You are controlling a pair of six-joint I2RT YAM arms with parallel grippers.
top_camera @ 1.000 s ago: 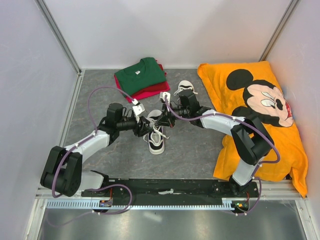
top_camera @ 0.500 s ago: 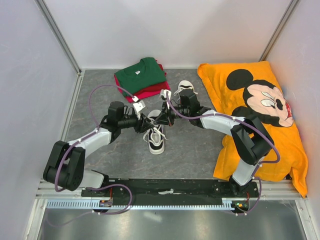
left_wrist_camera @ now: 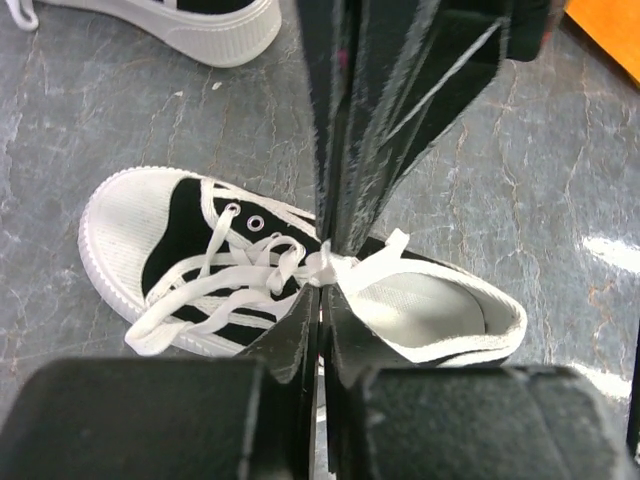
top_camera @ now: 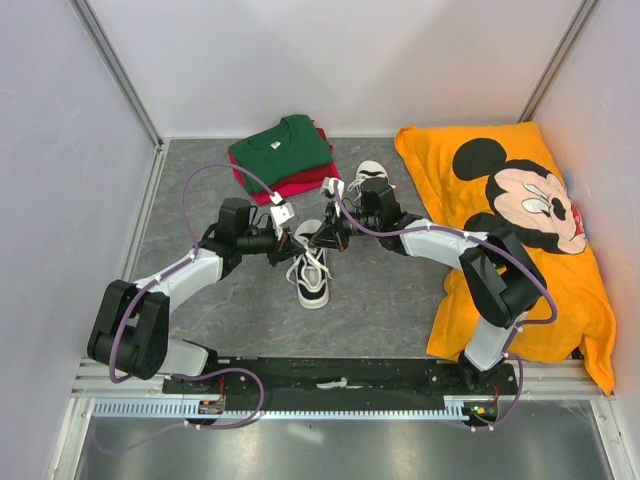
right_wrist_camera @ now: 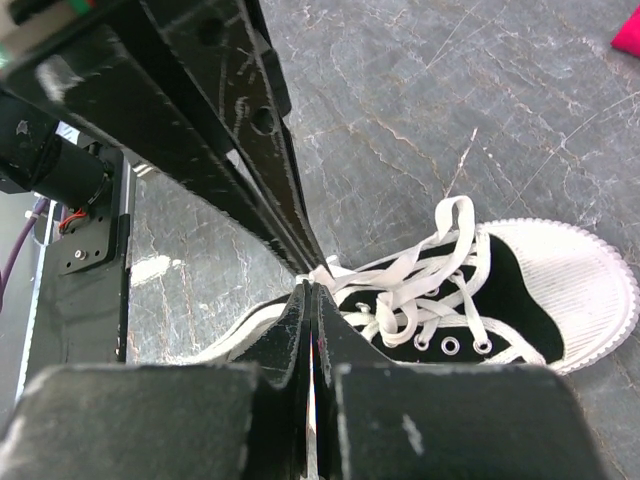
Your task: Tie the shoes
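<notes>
Seen from above, the left fingers [top_camera: 293, 243] and right fingers [top_camera: 328, 238] meet tip to tip over the near sneaker [top_camera: 312, 282] on the grey counter [top_camera: 400, 300]. The second sneaker [top_camera: 371, 176] lies beyond it, apart. In the left wrist view, the left fingers are closed on the white lace [left_wrist_camera: 385, 250] above the tongue. In the right wrist view, the right fingers are likewise pinched shut on lace. Knotting seems underway; the next move probably calls for drawing the strands apart evenly.
</notes>
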